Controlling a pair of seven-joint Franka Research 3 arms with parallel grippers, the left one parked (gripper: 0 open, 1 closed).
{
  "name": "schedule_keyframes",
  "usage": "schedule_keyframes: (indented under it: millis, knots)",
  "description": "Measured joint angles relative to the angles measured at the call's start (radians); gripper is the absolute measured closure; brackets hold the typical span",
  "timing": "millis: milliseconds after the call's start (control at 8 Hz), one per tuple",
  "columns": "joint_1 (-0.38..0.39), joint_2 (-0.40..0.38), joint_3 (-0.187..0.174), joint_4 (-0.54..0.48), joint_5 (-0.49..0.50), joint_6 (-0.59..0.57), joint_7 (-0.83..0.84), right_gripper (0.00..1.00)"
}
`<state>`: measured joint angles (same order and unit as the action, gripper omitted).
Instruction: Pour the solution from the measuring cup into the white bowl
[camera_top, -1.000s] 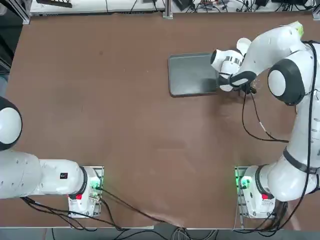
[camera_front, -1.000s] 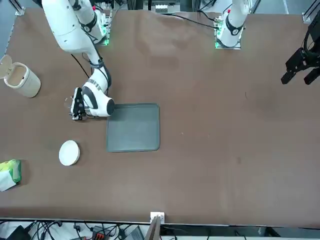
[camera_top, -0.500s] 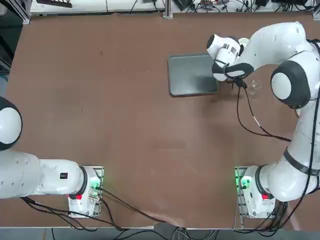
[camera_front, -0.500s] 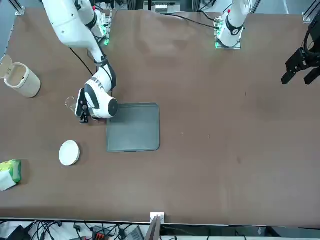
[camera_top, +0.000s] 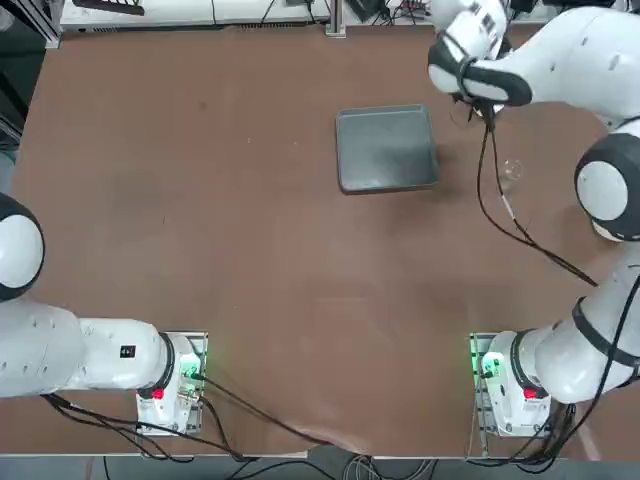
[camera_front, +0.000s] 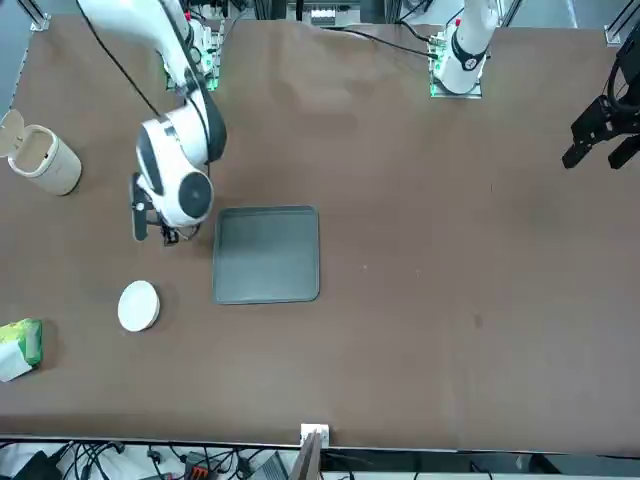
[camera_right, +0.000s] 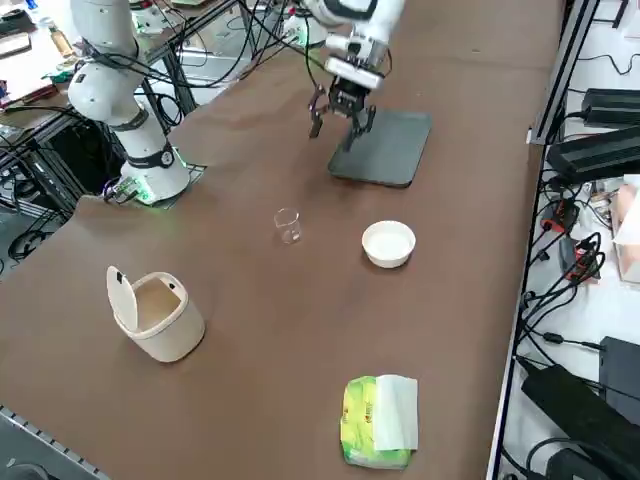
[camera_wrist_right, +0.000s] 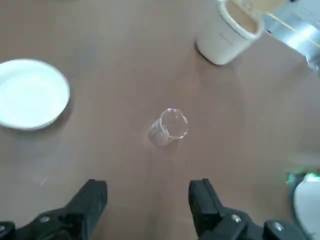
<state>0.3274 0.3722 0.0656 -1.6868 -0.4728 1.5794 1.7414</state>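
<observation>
The measuring cup (camera_wrist_right: 169, 127) is a tiny clear cup, almost see-through, standing upright on the brown table (camera_right: 250, 330) with its round rim showing. It stands alone, apart from the white bowl (camera_right: 388, 243), which is small, round and plain, and sits just off one end of the grey tray (camera_right: 385, 146). The right gripper (camera_right: 342, 124) hangs in the air above the table near the tray, its fingers (camera_wrist_right: 90, 202) spread apart and holding nothing; the cup is beyond them, untouched. There is one cup, one bowl and one tray. One cream container (camera_right: 156, 314) with its lid flipped up and one green packet (camera_right: 378, 421) lie farther off.
</observation>
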Motion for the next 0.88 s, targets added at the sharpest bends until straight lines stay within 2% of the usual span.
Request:
schedule_keyframes:
  millis: [375, 625, 875]
  knots:
    - [-0.041, -0.009, -0.010, 0.146, 0.086, -0.060, -0.515, 0.00]
    - [-0.111, -0.016, -0.014, 0.238, 0.157, -0.115, -0.861, 0.00]
    - [-0.200, -0.043, -0.018, 0.278, 0.251, -0.149, -1.205, 0.00]
